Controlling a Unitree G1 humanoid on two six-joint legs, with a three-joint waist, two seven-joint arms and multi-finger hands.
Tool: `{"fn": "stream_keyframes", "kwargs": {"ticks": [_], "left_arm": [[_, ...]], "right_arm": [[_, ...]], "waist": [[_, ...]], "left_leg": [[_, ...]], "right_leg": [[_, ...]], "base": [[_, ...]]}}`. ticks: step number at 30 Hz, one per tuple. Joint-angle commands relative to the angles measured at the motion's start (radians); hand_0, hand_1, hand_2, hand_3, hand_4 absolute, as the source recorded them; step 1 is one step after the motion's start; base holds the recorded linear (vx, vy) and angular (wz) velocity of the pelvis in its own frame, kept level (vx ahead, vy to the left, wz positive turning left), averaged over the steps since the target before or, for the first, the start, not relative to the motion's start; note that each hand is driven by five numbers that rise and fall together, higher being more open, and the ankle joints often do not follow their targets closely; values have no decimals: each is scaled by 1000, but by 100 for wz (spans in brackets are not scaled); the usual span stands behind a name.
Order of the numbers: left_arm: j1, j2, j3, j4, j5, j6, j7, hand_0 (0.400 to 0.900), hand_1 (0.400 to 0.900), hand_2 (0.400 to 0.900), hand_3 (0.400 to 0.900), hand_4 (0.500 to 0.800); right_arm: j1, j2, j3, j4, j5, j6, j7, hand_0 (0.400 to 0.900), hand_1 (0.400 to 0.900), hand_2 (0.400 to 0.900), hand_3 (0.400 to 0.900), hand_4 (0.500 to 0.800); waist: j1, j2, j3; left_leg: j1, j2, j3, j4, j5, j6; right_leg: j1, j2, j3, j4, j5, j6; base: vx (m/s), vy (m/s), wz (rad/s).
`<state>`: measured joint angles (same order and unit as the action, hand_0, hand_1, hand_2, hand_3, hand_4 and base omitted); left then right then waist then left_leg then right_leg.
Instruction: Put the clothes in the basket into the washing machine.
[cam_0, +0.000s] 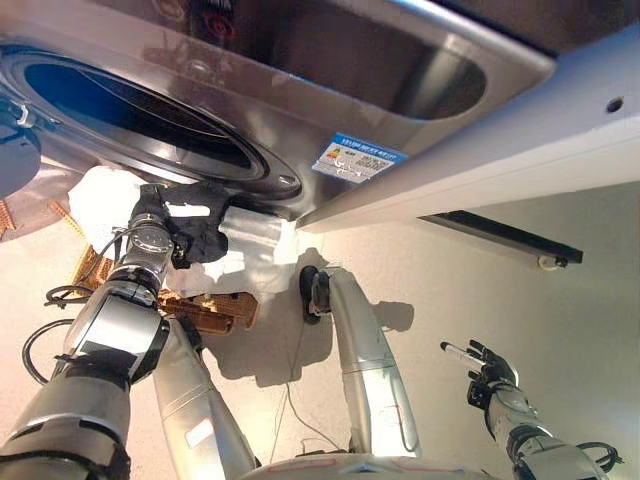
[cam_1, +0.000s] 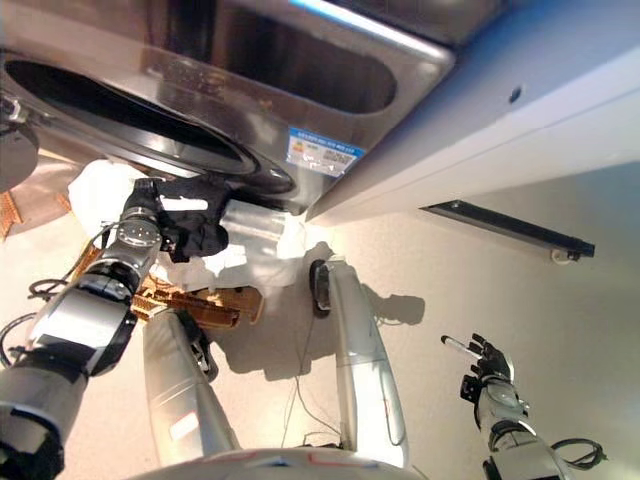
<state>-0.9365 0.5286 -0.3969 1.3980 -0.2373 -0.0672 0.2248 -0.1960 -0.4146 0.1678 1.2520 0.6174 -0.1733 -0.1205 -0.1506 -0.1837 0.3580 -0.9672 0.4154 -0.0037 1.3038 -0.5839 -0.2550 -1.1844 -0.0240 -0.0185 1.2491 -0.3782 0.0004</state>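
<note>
The silver washing machine (cam_0: 330, 70) fills the top of the view, and its round drum opening (cam_0: 130, 110) is open at the upper left. My left hand (cam_0: 185, 225) is just below the opening's lower rim, with its fingers curled on white clothes (cam_0: 255, 250). The clothes bulge out on both sides of the hand and hang over the wicker basket (cam_0: 215, 312) on the floor beneath. My right hand (cam_0: 487, 368) is at the lower right, low over the floor, with open fingers and nothing in it.
Part of the machine's open door (cam_0: 15, 150) shows at the far left edge. A white cabinet (cam_0: 560, 130) juts out to the right of the machine. A dark rail (cam_0: 510, 236) lies along the floor beneath it. A blue sticker (cam_0: 358, 157) is on the machine's front.
</note>
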Motion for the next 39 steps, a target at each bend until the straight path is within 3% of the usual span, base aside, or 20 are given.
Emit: {"fn": "stream_keyframes", "kwargs": {"ticks": [1,11,13,17,26,33,39], "left_arm": [[32,-41,-29,-4,-14,-41,-27,400,400,400,400,500],[164,-8,119,-3,-140,-58,-56,400,400,400,400,500],[197,7,165,3,-176,-64,-60,400,400,400,400,500],[232,32,212,-4,-212,-71,-57,400,400,400,400,500],[273,180,334,-40,-337,-110,-38,400,400,400,400,500],[240,210,351,-130,-407,-141,-10,400,400,400,400,500],[221,177,345,-176,-435,-153,5,400,400,400,400,500]], "right_arm": [[109,-97,-35,62,17,-6,-24,900,900,900,900,800],[112,-88,-64,87,-11,18,-6,900,900,900,900,800],[118,-85,-78,93,-19,23,0,900,900,900,900,800],[129,-82,-91,94,-21,26,6,900,900,900,900,800],[196,-69,-120,80,-4,29,35,900,900,900,900,800],[232,-57,-133,77,13,37,54,900,900,900,900,800],[233,-47,-135,76,15,40,61,900,900,900,900,800]], "waist": [[2,23,-50],[11,51,-79],[11,49,-91],[20,58,-104],[31,56,-152],[54,55,-157],[65,54,-151]], "left_leg": [[192,-79,121,-168,-2,127],[352,-128,178,-426,98,131],[374,-144,191,-485,153,137],[402,-151,200,-522,173,134],[414,-141,198,-530,186,130],[478,-161,202,-573,198,136],[557,-192,226,-645,216,146]], "right_leg": [[89,32,26,-199,63,74],[263,10,65,-426,162,91],[302,0,75,-504,221,87],[336,-5,80,-545,238,92],[381,-12,73,-571,242,105],[455,-27,71,-614,254,119],[521,-35,91,-672,279,128]], "base": [[23,-17,7],[18,-4,4],[-48,-29,4],[15,0,-1],[9,-13,4],[19,-2,1],[20,34,-6]]}}
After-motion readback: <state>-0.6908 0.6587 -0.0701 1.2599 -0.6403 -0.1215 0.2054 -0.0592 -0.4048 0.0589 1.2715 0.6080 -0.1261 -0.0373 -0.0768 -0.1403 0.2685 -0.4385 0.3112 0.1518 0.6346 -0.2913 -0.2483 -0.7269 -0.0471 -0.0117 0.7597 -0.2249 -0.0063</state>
